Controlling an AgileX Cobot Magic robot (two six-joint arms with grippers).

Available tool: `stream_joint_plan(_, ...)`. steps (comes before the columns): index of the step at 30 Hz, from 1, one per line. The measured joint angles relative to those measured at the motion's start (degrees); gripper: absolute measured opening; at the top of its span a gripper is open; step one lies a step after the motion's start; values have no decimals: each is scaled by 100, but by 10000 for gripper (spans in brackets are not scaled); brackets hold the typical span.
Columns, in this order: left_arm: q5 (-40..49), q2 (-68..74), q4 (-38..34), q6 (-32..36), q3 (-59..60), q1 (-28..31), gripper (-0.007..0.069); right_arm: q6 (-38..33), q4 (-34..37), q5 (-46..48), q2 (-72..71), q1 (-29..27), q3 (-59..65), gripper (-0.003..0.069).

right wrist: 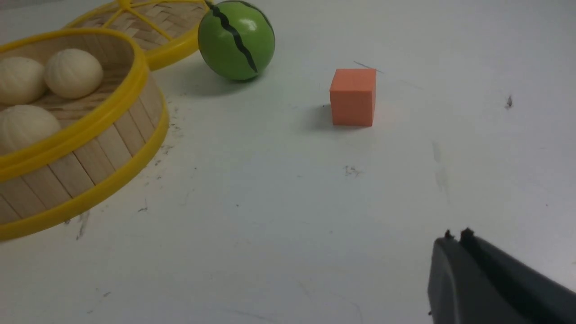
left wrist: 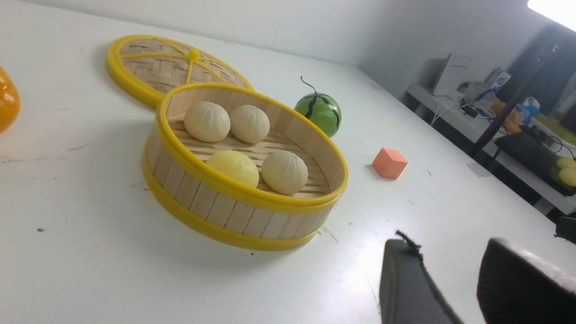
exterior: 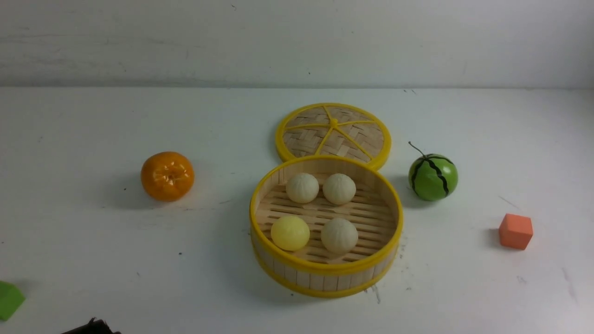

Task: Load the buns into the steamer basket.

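The steamer basket [exterior: 326,278] stands in the middle of the table. Three cream-white buns [exterior: 302,188] [exterior: 339,189] [exterior: 339,235] and one pale yellow bun [exterior: 290,233] lie on its slatted floor. My left gripper [left wrist: 447,245] is open and empty above bare table, on the near side of the basket [left wrist: 216,211]; only a dark scrap of it [exterior: 93,327] shows at the front view's bottom edge. My right gripper [right wrist: 456,236] is shut with nothing in it. It is low over the table, well away from the basket [right wrist: 90,162]. It does not show in the front view.
The flat woven lid [exterior: 333,132] lies right behind the basket. An orange [exterior: 167,176] sits to the left, a green striped watermelon ball [exterior: 433,176] to the right, and an orange cube [exterior: 515,231] further right and nearer. A green block [exterior: 9,299] pokes in at the left edge.
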Motion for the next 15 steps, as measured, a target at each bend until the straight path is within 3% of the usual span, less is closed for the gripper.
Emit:
stream_joint_plan(7,-880,-39,155,257,215,277,237,0,0,0,0,0,0,3)
stream_joint_plan(11,-1047,-301,202,236,562,1360,237,0,0,2,0,0,0,3)
stream_joint_plan(15,-493,-939,685,-203,826,2399,200,0,0,2,0,0,0,3)
